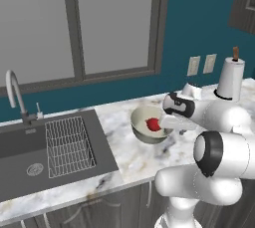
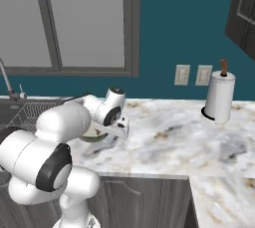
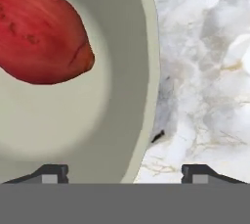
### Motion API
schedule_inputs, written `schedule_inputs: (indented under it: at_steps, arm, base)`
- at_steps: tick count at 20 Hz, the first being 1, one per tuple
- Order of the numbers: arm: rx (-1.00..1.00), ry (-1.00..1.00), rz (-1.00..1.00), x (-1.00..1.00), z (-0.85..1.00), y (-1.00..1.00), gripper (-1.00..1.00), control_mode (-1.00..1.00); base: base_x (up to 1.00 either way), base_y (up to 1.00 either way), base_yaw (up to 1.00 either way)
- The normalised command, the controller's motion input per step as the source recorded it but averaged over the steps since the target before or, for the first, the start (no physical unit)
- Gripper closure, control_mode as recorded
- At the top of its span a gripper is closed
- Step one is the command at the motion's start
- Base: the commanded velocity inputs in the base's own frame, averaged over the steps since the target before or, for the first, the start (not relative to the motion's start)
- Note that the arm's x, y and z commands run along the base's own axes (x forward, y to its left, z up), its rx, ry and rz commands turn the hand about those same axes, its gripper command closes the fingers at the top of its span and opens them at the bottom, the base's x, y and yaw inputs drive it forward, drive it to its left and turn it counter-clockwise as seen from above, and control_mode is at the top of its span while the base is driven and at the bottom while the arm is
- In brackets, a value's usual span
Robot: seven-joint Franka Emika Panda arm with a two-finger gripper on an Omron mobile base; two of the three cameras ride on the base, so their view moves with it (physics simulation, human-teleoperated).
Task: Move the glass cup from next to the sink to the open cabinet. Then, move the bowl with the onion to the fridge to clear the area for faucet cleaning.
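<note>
Bare marble counter (image 2: 164, 137) right of bowl (image 1: 142, 122); paper towel roll (image 2: 219, 97) stands far right, well apart.

marble counter (image 1: 129, 160) | bowl (image 1: 141, 121) | paper-towel roll (image 1: 230, 78)

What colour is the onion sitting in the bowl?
Red. The onion shows best in the hand view, lying inside the cream-beige bowl.

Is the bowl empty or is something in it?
Not empty: the red onion lies inside the bowl on the counter.
</note>
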Motion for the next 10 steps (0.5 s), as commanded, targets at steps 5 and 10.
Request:
schedule_inputs:
  at_steps: [5, 10]
  arm:
    - [0.02, -0.02, 0.00, 0.05, -0.21, 0.00, 1.00, -1.00]
    - [0.00, -0.05, -0.01, -0.01, 0.00, 0.00, 1.00, -1.00]
  base:
    - [0.00, 0.00, 0.00]
    - [0.00, 0.00, 0.00]
